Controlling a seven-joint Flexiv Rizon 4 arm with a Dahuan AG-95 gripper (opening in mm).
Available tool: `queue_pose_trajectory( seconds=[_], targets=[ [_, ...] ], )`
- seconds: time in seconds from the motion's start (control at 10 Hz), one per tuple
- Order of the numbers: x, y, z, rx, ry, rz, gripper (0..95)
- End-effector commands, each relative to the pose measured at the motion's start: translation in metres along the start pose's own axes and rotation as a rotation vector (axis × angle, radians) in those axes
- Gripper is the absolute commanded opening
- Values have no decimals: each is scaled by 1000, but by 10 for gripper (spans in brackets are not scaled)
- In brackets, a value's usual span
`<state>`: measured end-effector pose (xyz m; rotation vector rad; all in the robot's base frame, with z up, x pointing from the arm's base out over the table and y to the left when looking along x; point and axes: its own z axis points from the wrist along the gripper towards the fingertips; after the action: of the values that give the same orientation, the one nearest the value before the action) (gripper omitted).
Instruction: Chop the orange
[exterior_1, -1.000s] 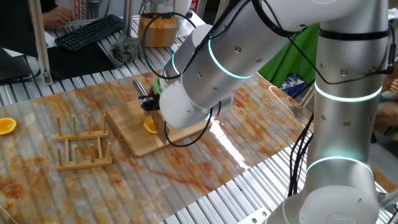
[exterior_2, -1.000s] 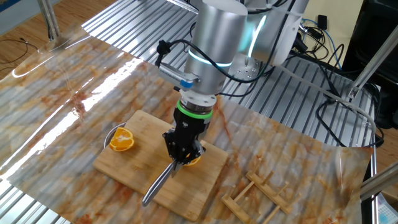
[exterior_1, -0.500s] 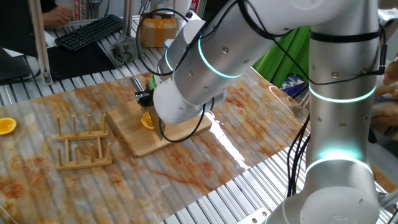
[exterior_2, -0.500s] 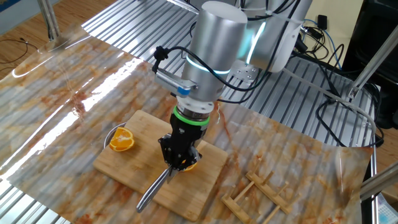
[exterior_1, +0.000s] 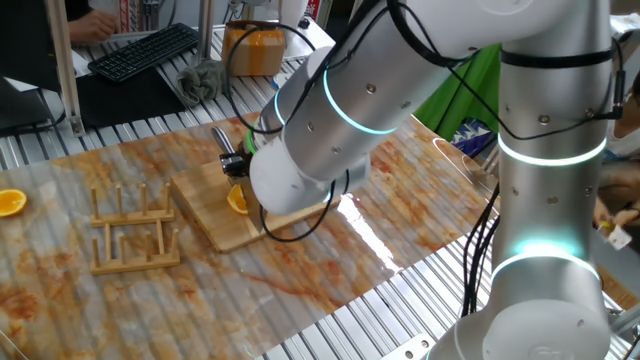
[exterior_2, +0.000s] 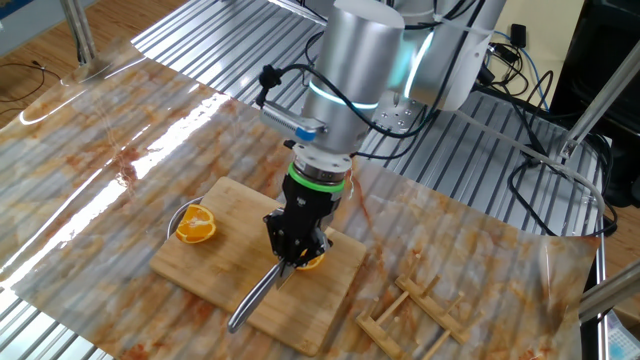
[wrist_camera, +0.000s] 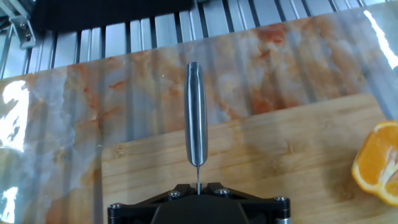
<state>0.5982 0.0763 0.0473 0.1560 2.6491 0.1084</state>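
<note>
No legible writing; bare steel knife (wrist_camera: 196, 118) over wooden board (wrist_camera: 280, 168)

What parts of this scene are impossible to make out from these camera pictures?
- Knife blade: hidden below the gripper in the hand view and the other fixed view, behind the arm in one fixed view.
- Orange under the gripper: mostly covered, so any cut is unseen.
- Orange half in the hand view: cut off by the right edge.
- Wooden rack: cropped by the bottom edge.
</note>
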Motion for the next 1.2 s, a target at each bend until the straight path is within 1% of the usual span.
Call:
queue_pose_trajectory(
  seconds=[0.1, 0.2, 0.3, 0.4, 0.6, 0.8, 0.9, 1.0, 1.1, 1.2],
  targets=[
    [5, -1, 15, 2, 5, 3, 0],
    [5, 0, 18, 2, -7, 7, 0],
    [4, 3, 22, 8, -13, 6, 0],
    [-2, 4, 25, 22, -9, -2, 0],
    [-17, 3, 23, 26, 21, -22, 0],
    [-32, 7, 18, 20, 65, -30, 0],
    [-35, 10, 19, 18, 72, -27, 0],
    [-36, 15, 26, 32, 75, -27, 0],
    [-37, 17, 36, 41, 116, -40, 0],
    [-38, 18, 42, 37, 140, -35, 0]
  ],
)
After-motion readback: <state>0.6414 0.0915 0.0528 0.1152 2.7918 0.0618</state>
